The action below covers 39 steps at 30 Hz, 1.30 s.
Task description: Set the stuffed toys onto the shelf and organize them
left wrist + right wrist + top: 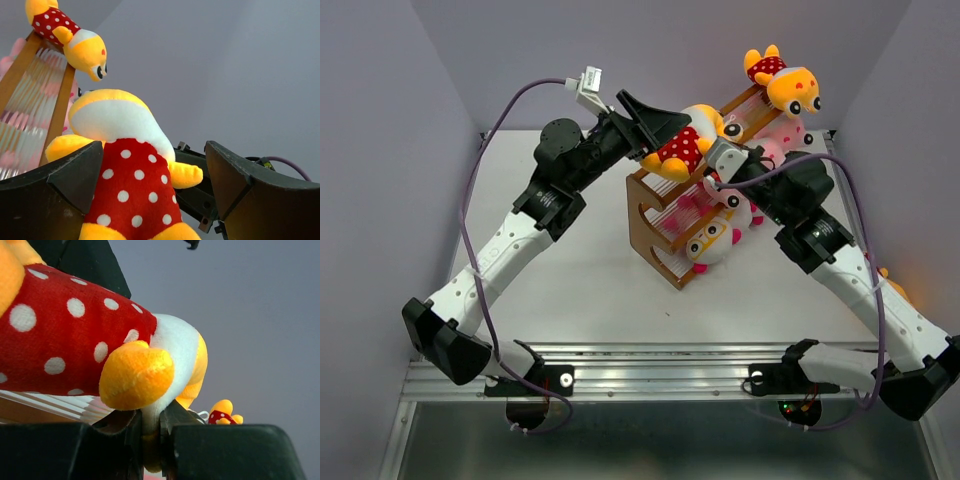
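Plush in red polka-dot clothing (131,180) is held in the air above the shelf (655,215), right between the fingers of the left pincer (152,175), which are standing wide apart on either side of its body. The right pincer (150,432) is sitting at the opposite side of the same toy and is nipping a fold of its white and yellow plush, its fingers (100,450) lying nearly together. Beyond both pincers, at the far end of the shelf's top, a second polka-dot toy (783,82) is resting with its head hanging outward. Just beside the right pincer, pink toys (782,135) are lying in the shelf, and nearer than it a white-faced toy with orange glasses (712,240) is poking out of the lower tier. The shelf is standing askew on the bench (590,290).
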Motion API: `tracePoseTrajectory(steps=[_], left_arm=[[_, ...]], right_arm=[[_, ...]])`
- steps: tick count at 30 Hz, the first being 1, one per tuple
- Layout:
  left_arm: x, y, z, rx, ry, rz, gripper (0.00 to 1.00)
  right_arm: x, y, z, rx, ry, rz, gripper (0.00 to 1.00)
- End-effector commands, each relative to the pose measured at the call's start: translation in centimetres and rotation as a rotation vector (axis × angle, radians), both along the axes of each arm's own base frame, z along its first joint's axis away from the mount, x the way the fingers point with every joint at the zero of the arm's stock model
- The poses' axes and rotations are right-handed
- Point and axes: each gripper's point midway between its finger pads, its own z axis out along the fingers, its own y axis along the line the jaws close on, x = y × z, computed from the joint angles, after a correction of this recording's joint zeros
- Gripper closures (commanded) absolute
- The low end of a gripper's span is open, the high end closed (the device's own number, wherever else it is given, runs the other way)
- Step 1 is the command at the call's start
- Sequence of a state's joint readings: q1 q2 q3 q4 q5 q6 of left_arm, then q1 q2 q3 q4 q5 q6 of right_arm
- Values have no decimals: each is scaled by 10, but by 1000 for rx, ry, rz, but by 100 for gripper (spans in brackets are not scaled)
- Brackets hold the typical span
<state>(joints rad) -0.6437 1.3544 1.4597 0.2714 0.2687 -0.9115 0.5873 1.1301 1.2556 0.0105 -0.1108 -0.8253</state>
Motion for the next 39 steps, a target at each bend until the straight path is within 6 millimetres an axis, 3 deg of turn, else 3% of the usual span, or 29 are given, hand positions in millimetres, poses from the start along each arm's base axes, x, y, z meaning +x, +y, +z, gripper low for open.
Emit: tracePoseTrajectory(steps=[1, 9, 15, 17, 23, 31, 34, 35, 39], left_arm=[[-21, 1, 39, -52, -64, -77, 7], [-11, 7, 10, 93, -52, -7, 6], [-4, 17, 4, 118, -42, 25, 5], [-3, 18, 4, 110, -37, 24, 5], [-14, 11, 19, 34, -60, -63, 9], [-18, 9, 23, 3, -80, -108, 37], [-15, 10, 23, 3, -86, -111, 89], [-14, 10, 21, 11, -80, -110, 100], [-4, 24, 18, 101, -125, -20, 100]], right_arm=[[-8, -14, 54, 55, -226, -70, 99], [-5, -36, 87, 132, -366, -196, 99], [-5, -51, 108, 231, -423, -265, 99], [-6, -50, 108, 231, -422, -255, 99], [-6, -37, 84, 198, -371, -190, 99], [-12, -18, 65, 167, -309, -89, 99], [-18, -8, 60, 138, -301, -35, 99], [-19, -6, 58, 129, -297, -25, 99], [-25, -4, 55, 108, -279, 5, 92]])
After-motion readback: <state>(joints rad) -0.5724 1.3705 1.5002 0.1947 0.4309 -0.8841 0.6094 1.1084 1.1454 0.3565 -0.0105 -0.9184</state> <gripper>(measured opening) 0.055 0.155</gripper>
